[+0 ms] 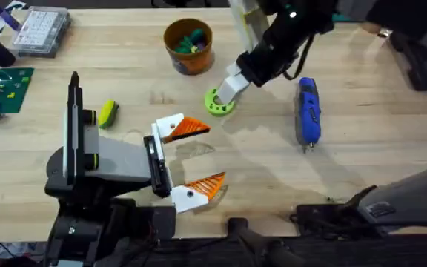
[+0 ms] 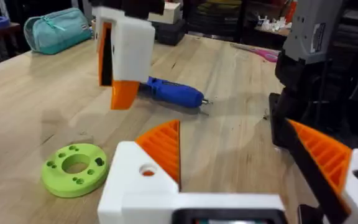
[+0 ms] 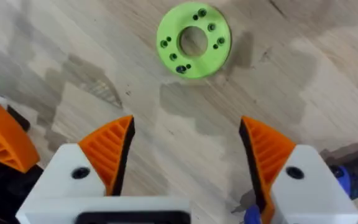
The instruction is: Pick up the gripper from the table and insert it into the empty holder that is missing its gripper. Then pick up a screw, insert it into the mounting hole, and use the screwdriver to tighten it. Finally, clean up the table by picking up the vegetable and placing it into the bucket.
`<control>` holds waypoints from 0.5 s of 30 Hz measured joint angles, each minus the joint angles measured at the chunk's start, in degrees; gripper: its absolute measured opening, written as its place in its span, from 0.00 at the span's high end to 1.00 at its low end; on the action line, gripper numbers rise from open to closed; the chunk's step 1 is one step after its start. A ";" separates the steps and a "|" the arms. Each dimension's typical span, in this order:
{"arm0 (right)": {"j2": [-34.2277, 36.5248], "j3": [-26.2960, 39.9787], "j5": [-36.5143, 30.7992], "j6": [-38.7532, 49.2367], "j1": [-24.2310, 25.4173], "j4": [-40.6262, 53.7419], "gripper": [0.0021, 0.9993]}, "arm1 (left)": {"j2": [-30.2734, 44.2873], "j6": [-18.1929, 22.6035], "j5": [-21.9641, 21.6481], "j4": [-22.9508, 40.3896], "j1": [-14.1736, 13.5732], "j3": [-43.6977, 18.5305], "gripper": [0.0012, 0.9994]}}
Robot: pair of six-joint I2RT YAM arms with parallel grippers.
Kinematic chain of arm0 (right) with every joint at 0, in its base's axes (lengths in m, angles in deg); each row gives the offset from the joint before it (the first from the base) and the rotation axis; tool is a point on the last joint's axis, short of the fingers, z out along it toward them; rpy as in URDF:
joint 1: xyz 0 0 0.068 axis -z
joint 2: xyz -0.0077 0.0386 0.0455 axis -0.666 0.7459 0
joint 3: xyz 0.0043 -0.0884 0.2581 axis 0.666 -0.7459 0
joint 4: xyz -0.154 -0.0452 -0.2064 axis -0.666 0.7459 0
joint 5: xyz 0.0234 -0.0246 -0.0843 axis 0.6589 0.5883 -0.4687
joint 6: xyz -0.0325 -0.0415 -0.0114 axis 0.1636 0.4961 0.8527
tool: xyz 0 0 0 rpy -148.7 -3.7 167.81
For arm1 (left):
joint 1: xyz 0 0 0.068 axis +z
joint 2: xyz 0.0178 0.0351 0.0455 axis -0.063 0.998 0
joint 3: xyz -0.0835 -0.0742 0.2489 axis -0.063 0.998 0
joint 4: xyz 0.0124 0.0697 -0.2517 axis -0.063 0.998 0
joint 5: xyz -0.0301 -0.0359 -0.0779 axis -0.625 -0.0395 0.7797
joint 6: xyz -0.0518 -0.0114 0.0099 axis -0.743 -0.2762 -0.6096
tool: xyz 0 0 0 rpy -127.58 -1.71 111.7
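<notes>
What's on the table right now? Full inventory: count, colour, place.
round orange-brown bucket: 1, far centre, small toys inside
lime-green ring-shaped disc: 1, centre, under right gripper
blue pen-shaped screwdriver: 1, right of disc, lying flat
yellow-green toy corn: 1, left of centre
clear compartment box: 1, far left
green board: 1, left edge
light wooden table: 1
left gripper: orange pads, open, near centre
right gripper: open above disc

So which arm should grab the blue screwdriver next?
Probably the right. The right gripper hangs open by the green ring, and the screwdriver lies close beside it. The left gripper, also open, sits farther away, on the ring's other side.
</notes>
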 joint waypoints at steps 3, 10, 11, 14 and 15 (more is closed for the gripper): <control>0.87 0.03 -1.13 0.08 -0.84 0.09 0.00 | 0.00 0.00 0.00 -0.01 0.00 0.00 0.01; 1.16 0.05 -3.36 -0.22 -1.02 0.70 0.00 | 0.00 0.00 0.00 0.00 0.00 0.00 0.01; 1.15 0.04 -3.60 -0.23 -1.09 0.57 0.00 | 0.00 0.00 0.01 -0.01 0.00 0.00 0.01; 0.52 -1.24 -4.32 -0.38 -1.50 -2.14 0.00 | 0.00 0.00 0.00 0.02 0.00 -0.01 0.01; -0.08 -2.49 -4.44 -0.44 -1.69 -3.81 0.00 | 0.00 0.00 0.01 0.00 0.00 0.00 0.01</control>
